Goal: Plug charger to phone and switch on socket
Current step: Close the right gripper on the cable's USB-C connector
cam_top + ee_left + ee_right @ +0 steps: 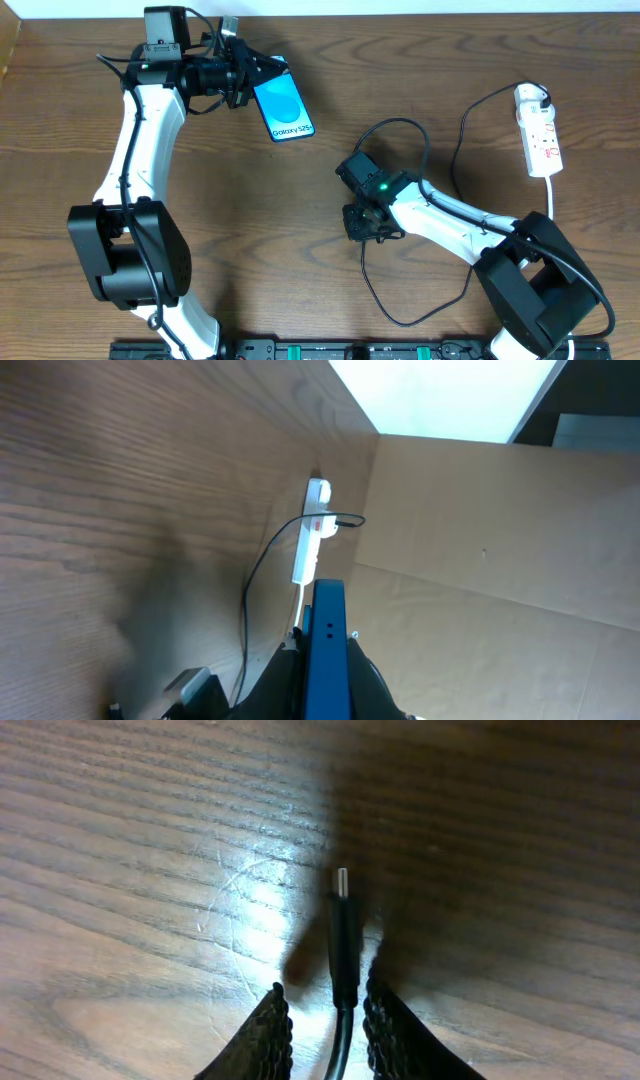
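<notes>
The phone [283, 108], its blue screen reading "Galaxy S25", is held above the far-left table by my left gripper [245, 80], which is shut on it. In the left wrist view it shows edge-on [325, 650]. The charger's black cable [400, 125] runs from its white plug [530, 97] in the white socket strip [538, 130] to the table's middle. Its connector tip [344, 935] lies on the wood. My right gripper [328, 1005] is open, its fingers on either side of the cable just behind the tip; it also shows in the overhead view [365, 225]. The socket also shows in the left wrist view [311, 530].
A cardboard wall [500, 560] stands beyond the table edge near the socket. A loop of cable [400, 318] lies by the front edge near the right arm's base. The socket's white cord [553, 195] runs toward that base.
</notes>
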Tool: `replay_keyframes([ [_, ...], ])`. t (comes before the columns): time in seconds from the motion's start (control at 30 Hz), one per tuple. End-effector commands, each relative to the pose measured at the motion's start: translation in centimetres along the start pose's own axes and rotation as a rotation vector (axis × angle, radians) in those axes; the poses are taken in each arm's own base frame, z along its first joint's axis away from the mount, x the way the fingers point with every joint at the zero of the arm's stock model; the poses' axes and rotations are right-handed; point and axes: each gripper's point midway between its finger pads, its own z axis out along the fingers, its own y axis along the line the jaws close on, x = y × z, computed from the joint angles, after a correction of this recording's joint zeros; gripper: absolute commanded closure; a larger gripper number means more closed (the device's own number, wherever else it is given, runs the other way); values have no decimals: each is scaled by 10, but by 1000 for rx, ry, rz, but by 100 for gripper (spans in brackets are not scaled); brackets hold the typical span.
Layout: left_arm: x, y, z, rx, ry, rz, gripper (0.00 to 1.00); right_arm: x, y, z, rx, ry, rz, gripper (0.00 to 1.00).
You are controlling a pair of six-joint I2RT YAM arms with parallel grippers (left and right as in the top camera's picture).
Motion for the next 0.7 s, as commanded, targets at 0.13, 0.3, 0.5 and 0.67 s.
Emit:
replay_keyframes([
  [0.13, 5, -6, -4, 23, 12, 22, 93, -10, 2, 0, 13, -31, 6, 75],
  [0.3, 5, -6, -4, 23, 12, 22, 93, -9, 0, 8, 34, 0, 18, 79],
  [0.5, 5, -6, -4, 23, 12, 21, 93, -11, -1, 16, 72, 60, 26, 85],
  [0.67, 5, -6, -4, 23, 12, 21, 92, -11, 0, 17, 78, 70, 27, 87],
])
